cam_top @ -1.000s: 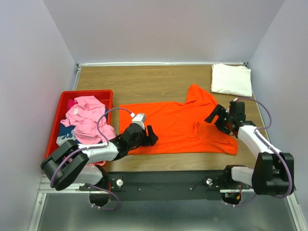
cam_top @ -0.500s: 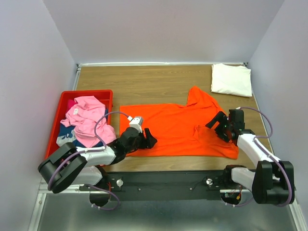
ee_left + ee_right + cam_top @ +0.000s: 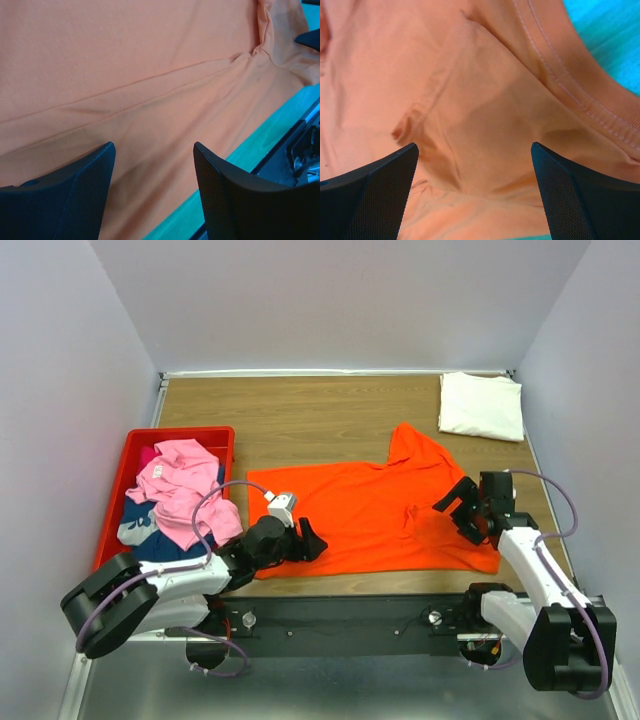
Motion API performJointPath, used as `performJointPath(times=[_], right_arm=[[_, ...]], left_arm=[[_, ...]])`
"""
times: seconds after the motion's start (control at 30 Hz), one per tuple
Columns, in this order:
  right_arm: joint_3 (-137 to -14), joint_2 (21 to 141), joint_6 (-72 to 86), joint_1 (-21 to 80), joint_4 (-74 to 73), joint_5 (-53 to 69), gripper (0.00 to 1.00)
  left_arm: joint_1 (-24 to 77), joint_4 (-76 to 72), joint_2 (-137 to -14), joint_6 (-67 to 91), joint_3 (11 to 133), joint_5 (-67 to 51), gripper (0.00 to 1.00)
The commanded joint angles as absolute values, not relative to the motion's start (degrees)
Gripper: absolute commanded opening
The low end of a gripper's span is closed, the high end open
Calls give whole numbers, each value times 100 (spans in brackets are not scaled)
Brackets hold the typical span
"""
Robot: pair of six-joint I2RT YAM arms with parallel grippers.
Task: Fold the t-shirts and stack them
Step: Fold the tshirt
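Top external view: cream shirt [image 3: 481, 406] lies folded far right of the red bin [image 3: 180, 432], orange shirt [image 3: 370, 510] flat beside the bin under the open, empty left gripper [image 3: 306, 539] and right gripper [image 3: 461, 512], pink shirt [image 3: 175, 490] and blue shirt [image 3: 150, 540] unfolded inside.

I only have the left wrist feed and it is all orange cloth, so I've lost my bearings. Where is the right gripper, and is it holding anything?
Observer: The right gripper is over the right end of the orange t-shirt, jaws wide open, gripping nothing.
Operator: Is anything folded?
Observer: A cream-white t-shirt lies folded at the far right corner of the table.
Operator: What remains?
Observer: A pink t-shirt is heaped over dark blue cloth in the red bin on the left.
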State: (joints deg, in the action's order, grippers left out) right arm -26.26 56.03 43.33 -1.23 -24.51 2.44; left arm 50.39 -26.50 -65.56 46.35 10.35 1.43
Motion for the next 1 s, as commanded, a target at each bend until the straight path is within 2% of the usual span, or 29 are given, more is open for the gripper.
performJointPath(times=[0.0, 0.2, 0.37, 0.5, 0.67, 0.97], right_arm=[[-3242, 5510, 4054, -123, -2865, 202, 99], [-4885, 6177, 3156, -114, -3094, 26, 97], [-6132, 7651, 2594, -88, -2840, -114, 96], [-6933, 8734, 2320, -53, -2549, -35, 95], [-7987, 9974, 2312, 184, -2364, 369, 91], [-9912, 11819, 2206, 729, -2408, 317, 88]], left_arm=[[5080, -1952, -6153, 4544, 1221, 359, 72], [4624, -1178, -5976, 4140, 2134, 853, 77], [3352, -1029, -6538, 3578, 2934, 633, 76], [2796, -686, -7093, 2962, 3646, 922, 75], [1953, -344, -8023, 2532, 4576, 651, 70], [1740, 605, -9165, 2180, 5870, 1098, 68]])
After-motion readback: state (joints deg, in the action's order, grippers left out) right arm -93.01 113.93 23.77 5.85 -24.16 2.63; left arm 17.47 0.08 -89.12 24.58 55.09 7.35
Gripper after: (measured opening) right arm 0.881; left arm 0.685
